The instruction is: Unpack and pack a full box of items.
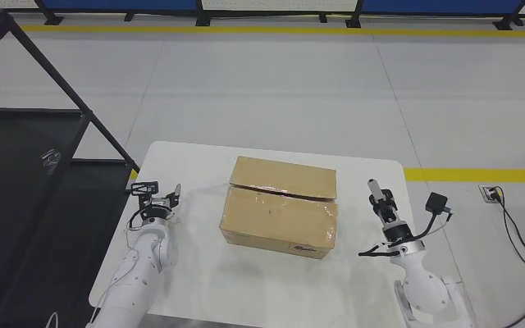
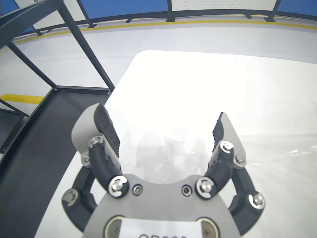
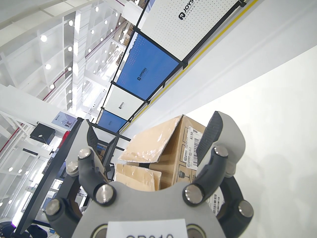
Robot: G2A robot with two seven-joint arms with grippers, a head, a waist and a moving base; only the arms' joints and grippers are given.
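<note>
My left pincer (image 2: 161, 115) and right pincer (image 3: 151, 120) both hang wide and empty, flanking the cardboard box (image 1: 279, 209). I judge that tugging one taped flap (image 1: 283, 178) could drag it across the white table (image 1: 197, 164).

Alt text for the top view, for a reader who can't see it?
A cardboard box sits centred on a white table; the left gripper and right gripper flank it, one each side, neither touching it.

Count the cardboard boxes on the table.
1. The cardboard box sits centred on the white table, between the left gripper and the right gripper. Its flaps may hide others inside.
</note>
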